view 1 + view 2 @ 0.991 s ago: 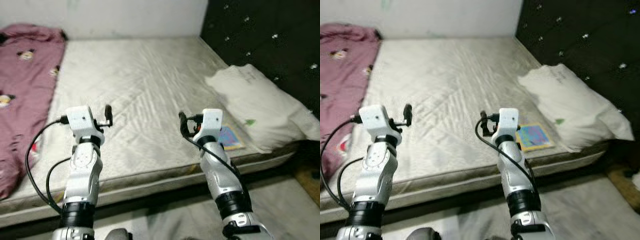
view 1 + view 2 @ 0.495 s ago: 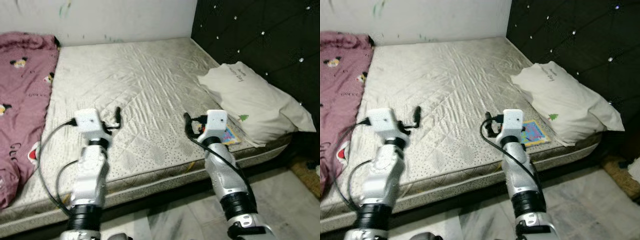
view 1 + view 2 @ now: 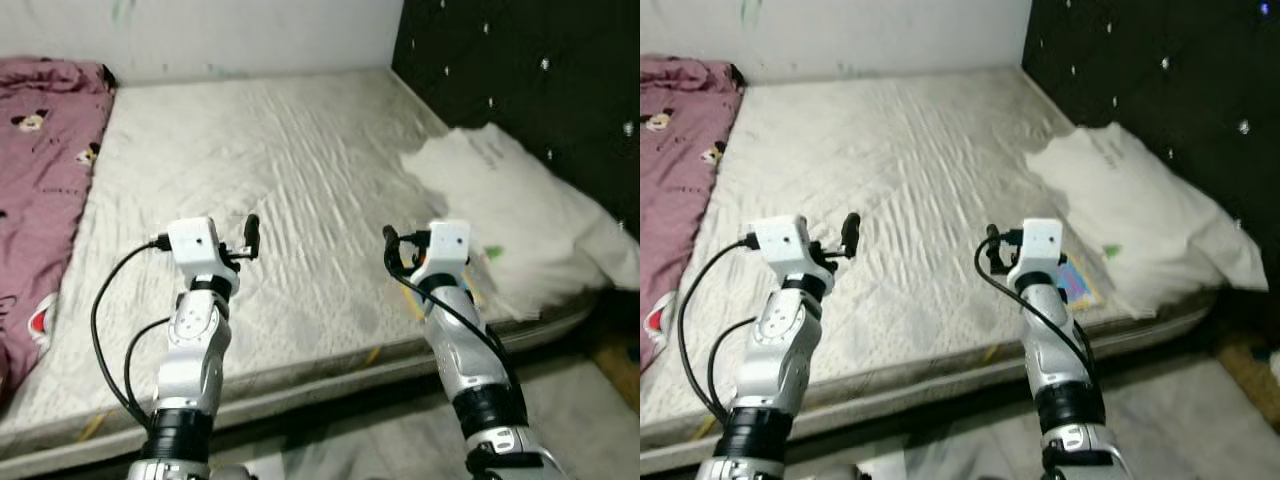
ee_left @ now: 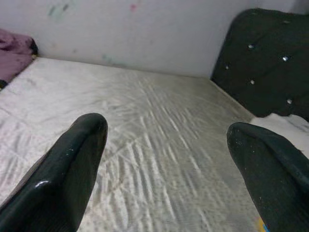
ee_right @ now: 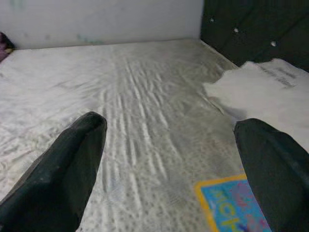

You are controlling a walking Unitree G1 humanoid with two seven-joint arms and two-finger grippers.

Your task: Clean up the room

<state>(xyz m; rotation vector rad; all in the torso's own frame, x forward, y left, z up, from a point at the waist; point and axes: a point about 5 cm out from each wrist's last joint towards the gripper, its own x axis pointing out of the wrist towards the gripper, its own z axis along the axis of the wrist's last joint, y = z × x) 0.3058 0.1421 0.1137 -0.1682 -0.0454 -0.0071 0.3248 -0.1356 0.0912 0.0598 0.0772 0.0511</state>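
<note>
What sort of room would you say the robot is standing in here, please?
Most likely a bedroom: a bare mattress fills the view, with a white pillow against a dark tufted headboard and a pink blanket at one side.

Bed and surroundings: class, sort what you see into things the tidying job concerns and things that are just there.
Belongs to the job:
- colourful book on the mattress, beside the pillow
- pink blanket, rumpled on the robot's left
- white pillow
- left claw and right claw, both open

Just there:
- black headboard
- wall
</note>
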